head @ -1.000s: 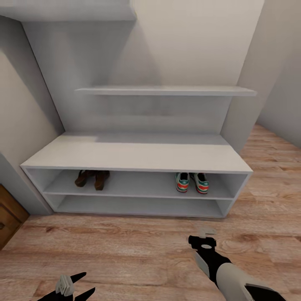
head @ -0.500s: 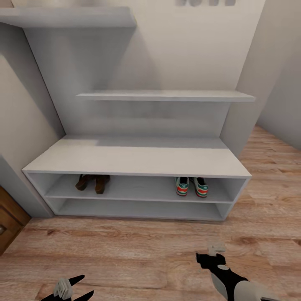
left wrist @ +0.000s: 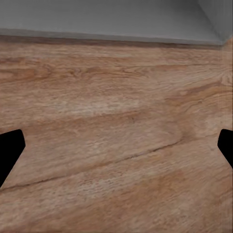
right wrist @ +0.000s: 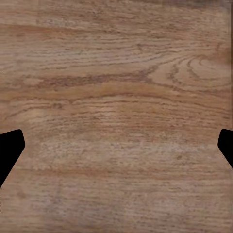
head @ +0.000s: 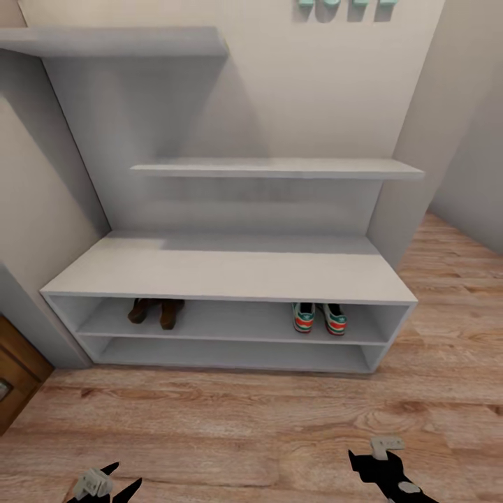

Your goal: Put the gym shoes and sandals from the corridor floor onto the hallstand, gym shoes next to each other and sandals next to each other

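Observation:
The pale grey hallstand (head: 230, 269) stands ahead against the wall. On its upper open shelf row, the two dark brown sandals (head: 155, 311) sit side by side at the left. The two gym shoes (head: 320, 318), white with green and red-orange heels, sit side by side at the right. My left gripper (head: 120, 476) hangs open low over the corridor floor (head: 230, 426). In the left wrist view its fingertips (left wrist: 10, 150) stand wide apart over bare planks. My right gripper (head: 374, 462) is also low over the floor, its fingertips (right wrist: 10, 150) spread with nothing between them.
A brown wooden cabinet (head: 17, 370) juts in at the left edge beside the hallstand. Two staggered shelves (head: 279, 168) stick out from the tall back panel. Teal wall letters (head: 346, 7) show at the top. A grey wall (head: 454, 140) closes the right side.
The head view has shifted upward, bringing the teal letters in at the top. Both grippers have dropped toward the picture's bottom edge. The shoes rest where they were on the shelf.

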Robot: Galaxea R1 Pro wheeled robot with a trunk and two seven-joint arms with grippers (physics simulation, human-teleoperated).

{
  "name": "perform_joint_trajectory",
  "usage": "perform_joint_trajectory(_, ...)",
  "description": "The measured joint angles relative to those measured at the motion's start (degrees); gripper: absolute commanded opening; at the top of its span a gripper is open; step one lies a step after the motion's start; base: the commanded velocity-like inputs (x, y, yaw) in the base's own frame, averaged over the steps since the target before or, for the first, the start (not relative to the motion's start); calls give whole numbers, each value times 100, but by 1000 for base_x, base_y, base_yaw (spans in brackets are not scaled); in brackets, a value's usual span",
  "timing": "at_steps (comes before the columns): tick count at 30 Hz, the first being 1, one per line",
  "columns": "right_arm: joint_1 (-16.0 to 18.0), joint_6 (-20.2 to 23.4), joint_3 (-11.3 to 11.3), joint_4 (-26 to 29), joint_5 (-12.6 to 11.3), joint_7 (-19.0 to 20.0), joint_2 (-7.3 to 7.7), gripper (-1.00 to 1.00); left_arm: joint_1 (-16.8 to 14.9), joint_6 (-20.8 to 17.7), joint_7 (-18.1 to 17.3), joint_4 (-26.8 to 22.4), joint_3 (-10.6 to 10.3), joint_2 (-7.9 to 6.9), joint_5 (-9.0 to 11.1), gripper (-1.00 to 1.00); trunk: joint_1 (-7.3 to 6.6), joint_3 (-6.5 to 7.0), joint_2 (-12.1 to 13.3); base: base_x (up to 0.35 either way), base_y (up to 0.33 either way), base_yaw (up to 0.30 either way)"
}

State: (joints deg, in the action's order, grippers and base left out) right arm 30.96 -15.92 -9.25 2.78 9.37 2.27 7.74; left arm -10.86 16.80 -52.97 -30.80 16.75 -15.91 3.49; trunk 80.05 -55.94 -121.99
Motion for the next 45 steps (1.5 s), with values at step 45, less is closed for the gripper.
perform_joint_trajectory(45,-1133,-876,-26,-40,-15,-776,-5,100,0,757,3811,1634,-12,533,16,100,-989,1046,1805,0,0,-46)
